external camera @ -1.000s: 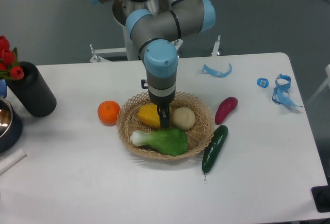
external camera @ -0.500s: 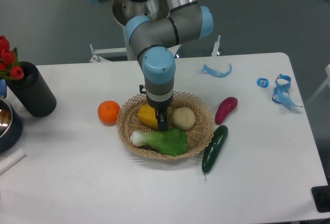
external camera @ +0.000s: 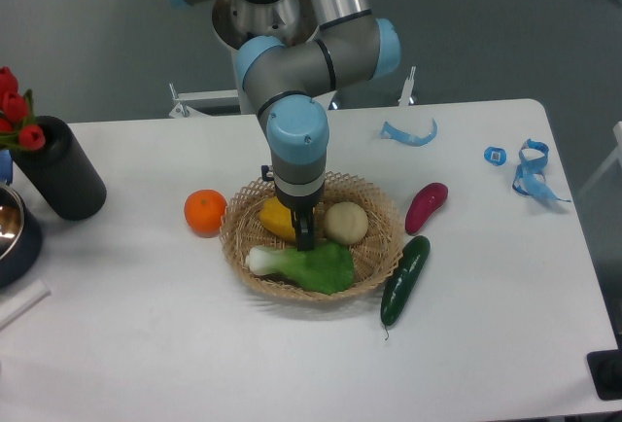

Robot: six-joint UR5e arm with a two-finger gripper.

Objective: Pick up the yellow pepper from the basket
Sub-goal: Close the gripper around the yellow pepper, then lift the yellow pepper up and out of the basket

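Gripper (external camera: 304, 237) fingers point straight down into the basket (external camera: 374, 198), hanging from the grey and blue arm (external camera: 296, 130) that reaches forward over the table (external camera: 146, 315) from its base at the back. From the fixed camera, the only view on offer, the wrist and the dark fingers hide much of what lies under them, so whether the jaws stand apart or closed cannot be told, but they do not have a hold of anything. The upright pose suits a top-down grasp, which is likely why the arm is held this way over a shallow, open container.

Just to the left of the fingers, and partly behind them, lies the yellow pepper (external camera: 276, 218), inside the basket on its rear left side. The fingertips appear to be at its right flank, in the narrow space between it and the beige potato (external camera: 345, 222); contact looks probable but is not certain. A green leafy vegetable (external camera: 309, 266) fills the front of the basket, directly below the fingertips in the picture.

Outside the basket, the orange (external camera: 205, 211) sits just beside its left rim, and a red chilli (external camera: 426, 206) and a dark cucumber (external camera: 404, 279) lie by its right side. These are apart from the working area and should not hinder a lift.
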